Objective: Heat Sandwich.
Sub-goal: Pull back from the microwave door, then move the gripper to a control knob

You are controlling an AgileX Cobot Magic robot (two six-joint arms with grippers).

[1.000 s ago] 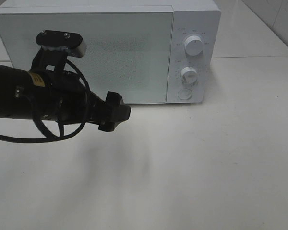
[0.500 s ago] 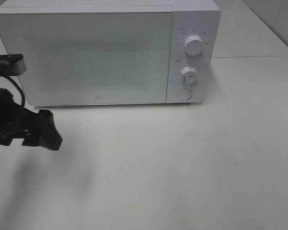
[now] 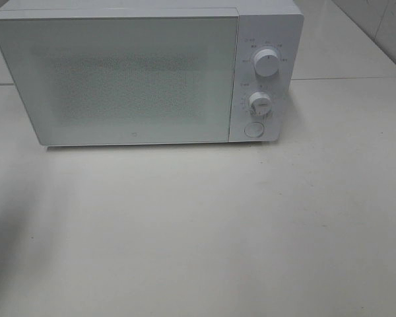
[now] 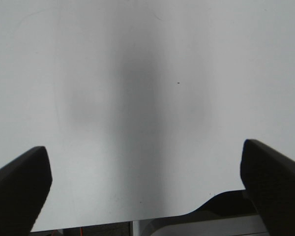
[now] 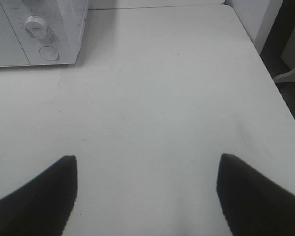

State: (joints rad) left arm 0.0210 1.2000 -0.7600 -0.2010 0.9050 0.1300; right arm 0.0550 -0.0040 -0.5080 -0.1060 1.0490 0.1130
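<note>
The sandwich is hidden; no frame shows it or its plate. A white microwave (image 3: 145, 72) stands at the back of the table with its door (image 3: 119, 79) shut. It has two knobs (image 3: 266, 64) and a round button (image 3: 253, 129) on its right panel. Its corner also shows in the right wrist view (image 5: 39, 29). My left gripper (image 4: 147, 196) is open over bare white table, with nothing between its fingers (image 4: 19, 187). My right gripper (image 5: 147, 196) is open over the table, right of the microwave, and empty. Neither gripper shows in the exterior high view.
The white table (image 3: 218, 224) stretches in front of the microwave. Its right edge (image 5: 280, 93) shows in the right wrist view, with dark floor beyond. The table's edge also shows at the bottom of the left wrist view (image 4: 137, 219).
My left arm has drawn back to the left, away from the microwave door, and has left the exterior high view. The microwave has not moved.
</note>
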